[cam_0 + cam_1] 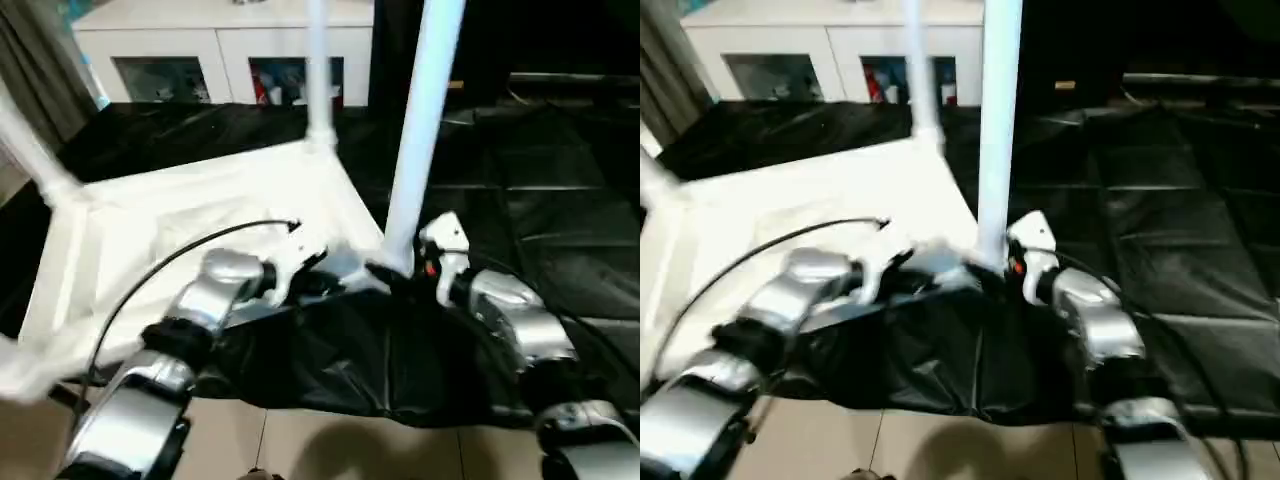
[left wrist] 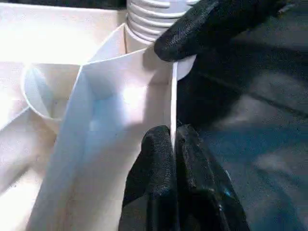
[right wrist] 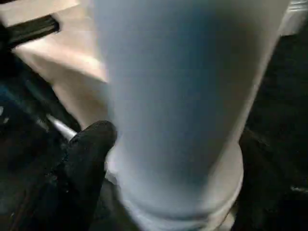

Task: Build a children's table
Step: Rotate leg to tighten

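The left gripper's fingers (image 2: 161,159) pinch the thin edge wall of the upturned white table top (image 1: 180,215), lying on the black floor mat (image 1: 560,220). The right gripper (image 1: 400,275) stands wide around the near-right leg (image 1: 420,130), upright in its corner.

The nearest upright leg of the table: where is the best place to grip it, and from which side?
Grip the nearest leg low on its round shaft, just above the corner socket, probably from the robot's right, where the right gripper is. The table top blocks the other side.
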You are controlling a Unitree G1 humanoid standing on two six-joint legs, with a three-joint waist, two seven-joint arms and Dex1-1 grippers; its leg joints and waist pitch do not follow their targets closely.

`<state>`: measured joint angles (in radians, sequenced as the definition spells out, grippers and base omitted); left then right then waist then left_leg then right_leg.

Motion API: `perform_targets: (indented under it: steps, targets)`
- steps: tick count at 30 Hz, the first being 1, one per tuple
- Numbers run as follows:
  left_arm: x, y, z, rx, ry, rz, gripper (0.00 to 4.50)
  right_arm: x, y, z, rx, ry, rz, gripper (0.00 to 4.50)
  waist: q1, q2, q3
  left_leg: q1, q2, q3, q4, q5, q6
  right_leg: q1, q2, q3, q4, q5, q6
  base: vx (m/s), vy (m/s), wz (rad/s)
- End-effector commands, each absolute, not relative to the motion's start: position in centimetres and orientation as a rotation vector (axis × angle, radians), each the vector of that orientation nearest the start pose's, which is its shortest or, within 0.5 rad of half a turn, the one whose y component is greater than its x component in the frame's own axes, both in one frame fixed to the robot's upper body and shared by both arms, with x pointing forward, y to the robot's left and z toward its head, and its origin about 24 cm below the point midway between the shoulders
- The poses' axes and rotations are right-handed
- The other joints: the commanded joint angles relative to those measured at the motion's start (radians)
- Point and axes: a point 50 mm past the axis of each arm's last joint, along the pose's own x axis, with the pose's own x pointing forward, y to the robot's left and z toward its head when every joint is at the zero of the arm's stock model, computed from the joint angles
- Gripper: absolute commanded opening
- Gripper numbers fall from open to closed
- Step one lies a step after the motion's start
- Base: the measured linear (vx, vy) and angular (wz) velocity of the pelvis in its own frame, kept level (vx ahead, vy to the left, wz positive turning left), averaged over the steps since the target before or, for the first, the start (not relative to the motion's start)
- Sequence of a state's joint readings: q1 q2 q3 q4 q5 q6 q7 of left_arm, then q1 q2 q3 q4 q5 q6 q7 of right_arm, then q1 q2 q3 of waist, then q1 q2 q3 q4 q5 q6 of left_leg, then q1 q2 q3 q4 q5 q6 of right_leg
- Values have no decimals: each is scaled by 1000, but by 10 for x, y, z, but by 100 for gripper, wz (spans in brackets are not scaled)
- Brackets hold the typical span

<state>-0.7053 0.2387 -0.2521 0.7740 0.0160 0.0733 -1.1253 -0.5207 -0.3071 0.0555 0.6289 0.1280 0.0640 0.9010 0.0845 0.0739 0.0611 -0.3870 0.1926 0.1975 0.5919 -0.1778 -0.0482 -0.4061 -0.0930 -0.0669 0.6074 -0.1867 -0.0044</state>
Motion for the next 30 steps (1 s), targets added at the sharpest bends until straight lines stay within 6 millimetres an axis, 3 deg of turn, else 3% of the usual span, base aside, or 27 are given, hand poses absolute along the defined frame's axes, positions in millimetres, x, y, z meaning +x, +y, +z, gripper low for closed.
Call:
perform_targets:
  steps: [1,6,15,19,23,26,30]
  targets:
    - [327,100,60,272,352,-1400,0,324,-160,55,-146,252,992,382,4,-22,-71,15,42,-16,-63,-163,112,51,-57,37,-69,-165,-264,0,0,0]
    - [323,113,62,275,378,-1441,0,320,-166,61,-156,266,1079,382,7,-19,-72,15,40,-15,-61,-163,109,50,-56,39,-65,-133,-276,0,0,0]
    - [322,115,61,264,375,-1414,0,315,-159,53,-122,283,1084,304,6,-25,-71,15,40,-16,-62,-150,101,50,-56,39,-66,-159,-261,0,0,0]
    - [332,106,57,267,359,-1270,0,321,-155,36,-99,304,859,289,0,-23,-71,15,38,-16,-63,-156,80,45,-57,41,-68,-180,-253,0,0,0]
    - [347,93,58,247,337,-1081,0,330,-148,19,-4,349,566,283,-10,-25,-66,26,33,-19,-70,-221,31,43,-59,41,-83,-300,-223,0,0,0]
    - [353,83,60,235,321,-1012,0,332,-138,12,39,373,496,282,-9,-27,-66,23,32,-19,-71,-217,33,43,-59,42,-87,-303,-211,0,0,0]
    - [356,55,63,210,298,-976,0,332,-106,5,85,392,429,282,-6,-22,-71,21,30,-20,-71,-202,36,46,-59,41,-85,-268,-205,0,0,0]
